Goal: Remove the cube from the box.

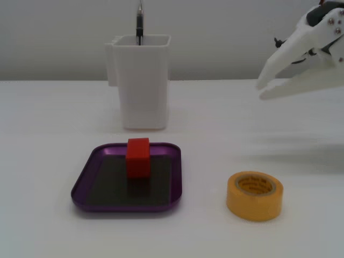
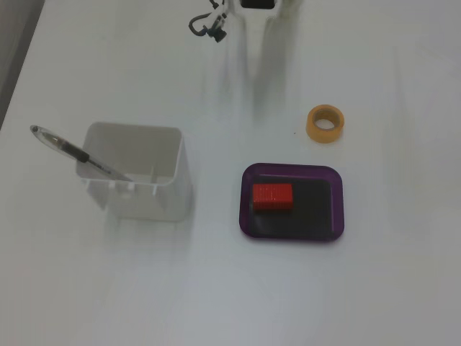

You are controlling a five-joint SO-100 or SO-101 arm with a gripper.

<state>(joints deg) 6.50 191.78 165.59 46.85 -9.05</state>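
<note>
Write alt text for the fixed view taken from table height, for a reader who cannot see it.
A red cube sits in a shallow purple tray on a white table. The white gripper hangs open in the air at upper right, with a yellow tape roll below it and a white container holding a pen behind the tray.

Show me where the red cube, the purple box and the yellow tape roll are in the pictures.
red cube [image 1: 138,160]: a fixed view, on its front face.
purple box [image 1: 173,177]: a fixed view, on its right rim.
yellow tape roll [image 2: 314,128]: a fixed view, on its outer ring.
</note>
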